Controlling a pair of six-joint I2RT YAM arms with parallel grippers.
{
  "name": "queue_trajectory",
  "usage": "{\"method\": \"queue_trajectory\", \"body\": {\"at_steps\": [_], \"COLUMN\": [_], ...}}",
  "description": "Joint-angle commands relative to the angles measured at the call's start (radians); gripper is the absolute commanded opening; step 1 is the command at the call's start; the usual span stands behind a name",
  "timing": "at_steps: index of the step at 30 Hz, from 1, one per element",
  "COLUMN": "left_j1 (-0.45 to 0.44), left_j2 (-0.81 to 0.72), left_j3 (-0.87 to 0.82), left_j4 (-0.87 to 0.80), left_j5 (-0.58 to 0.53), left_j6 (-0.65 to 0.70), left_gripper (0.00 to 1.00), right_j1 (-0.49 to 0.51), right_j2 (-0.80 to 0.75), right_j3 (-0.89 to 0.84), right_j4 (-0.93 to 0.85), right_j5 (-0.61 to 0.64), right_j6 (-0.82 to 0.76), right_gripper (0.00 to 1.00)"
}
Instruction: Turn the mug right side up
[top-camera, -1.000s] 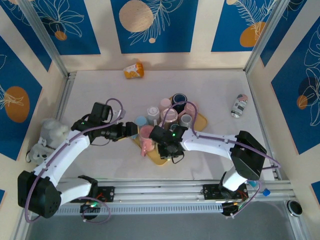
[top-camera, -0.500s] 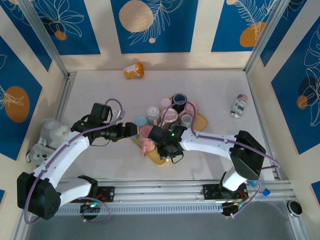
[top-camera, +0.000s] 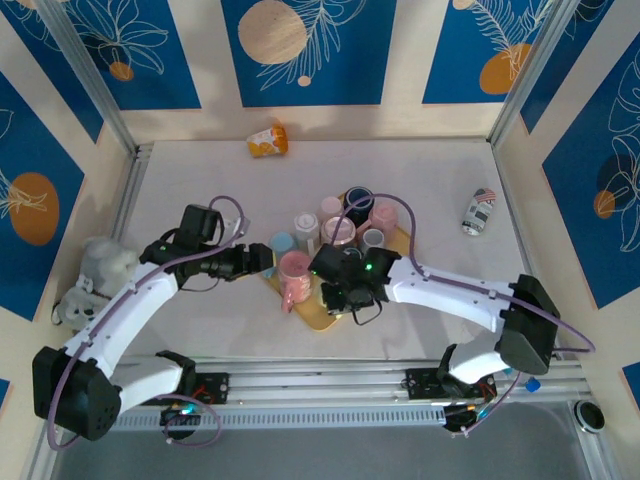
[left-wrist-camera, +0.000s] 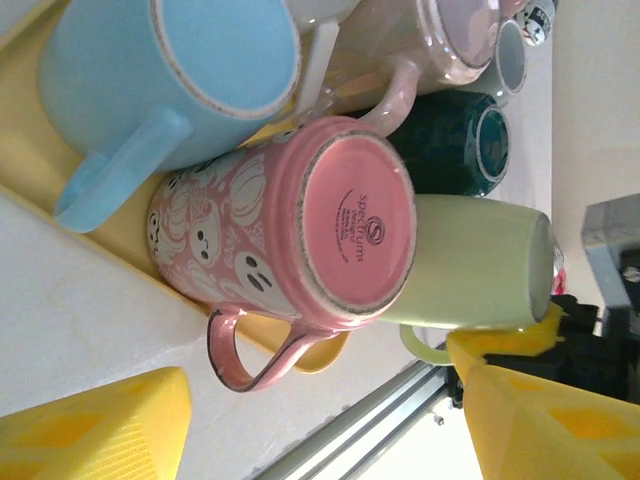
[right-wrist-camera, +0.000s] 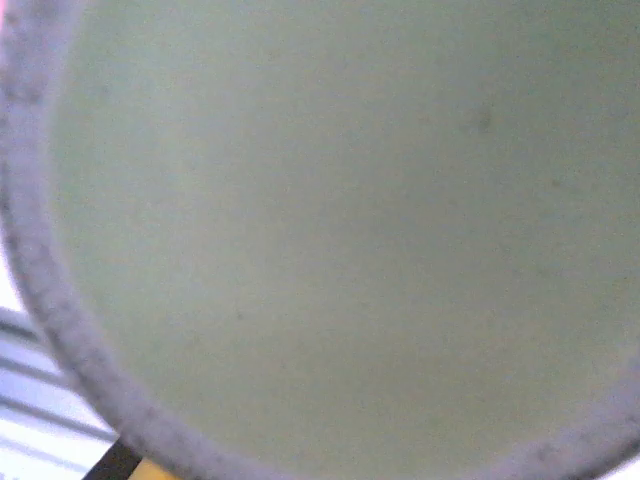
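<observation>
While upside down, pink mug (left-wrist-camera: 300, 240) ahead of parted left claw (top-camera: 266, 258); right claw (top-camera: 335, 295) clamped on green mug (left-wrist-camera: 470, 262).

Hard to see

The green mug (right-wrist-camera: 330, 230) is very close and blurry, and its rim is cut off. The blue mug (left-wrist-camera: 170, 70) is cut off at the top, and 2 yellow fingers (left-wrist-camera: 90, 430) at the bottom.

A lab robot cell: aluminium frame posts (top-camera: 90, 85), blue wall panels (top-camera: 340, 60) beyond the left gripper (top-camera: 268, 258), mounting rail (top-camera: 320, 381) behind it.
</observation>
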Motion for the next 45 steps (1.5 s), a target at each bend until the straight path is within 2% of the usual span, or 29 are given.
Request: {"method": "queue_trajectory", "body": {"at_steps": [1, 8, 12, 16, 20, 23, 28, 37, 41, 45], "left_j1": [-0.005, -0.005, -0.004, -0.005, -0.006, -0.006, -0.015, -0.05, -0.055, -0.073], "left_j2": [-0.045, -0.079, -0.116, -0.142, -0.143, -0.138, -0.125, -0.056, -0.006, 0.015], "left_j3": [0.049, 0.087, 0.045, -0.021, -0.034, -0.063, -0.123, -0.063, -0.055, -0.069], "left_j4": [0.006, 0.018, 0.172, 0.39, 0.473, 0.585, 0.826, 0.998, 1.062, 1.185], "left_j5": [-0.013, 0.027, 0.097, 0.158, 0.167, 0.178, 0.16, 0.127, 0.151, 0.101], "left_j6": [-0.015, -0.086, -0.236, -0.403, -0.464, -0.582, -0.804, -0.951, -1.068, -1.176], "left_gripper": [0.72, 0.73, 0.73, 0.71, 0.72, 0.73, 0.73, 0.71, 0.67, 0.65], "right_j1": [-0.006, -0.045, -0.113, -0.235, -0.387, -0.435, -0.471, -0.477, -0.476, -0.469], "right_j2": [-0.105, -0.233, -0.317, -0.388, -0.4, -0.366, -0.298, -0.222, -0.195, -0.173], "right_j3": [0.062, 0.113, 0.118, 0.052, -0.032, -0.035, -0.015, -0.015, 0.0, 0.008], "right_j4": [-0.032, -0.028, 0.067, 0.301, 0.587, 0.716, 0.874, 1.121, 1.183, 1.23], "right_j5": [-0.028, -0.041, -0.102, -0.218, -0.387, -0.453, -0.536, -0.592, -0.604, -0.609], "right_j6": [-0.032, -0.062, -0.089, -0.086, 0.0, 0.043, 0.102, 0.2, 0.221, 0.237], "right_gripper": [0.0, 0.0, 0.0, 0.0, 0.0, 0.0, 0.0, 0.0, 0.0, 0.0]}}
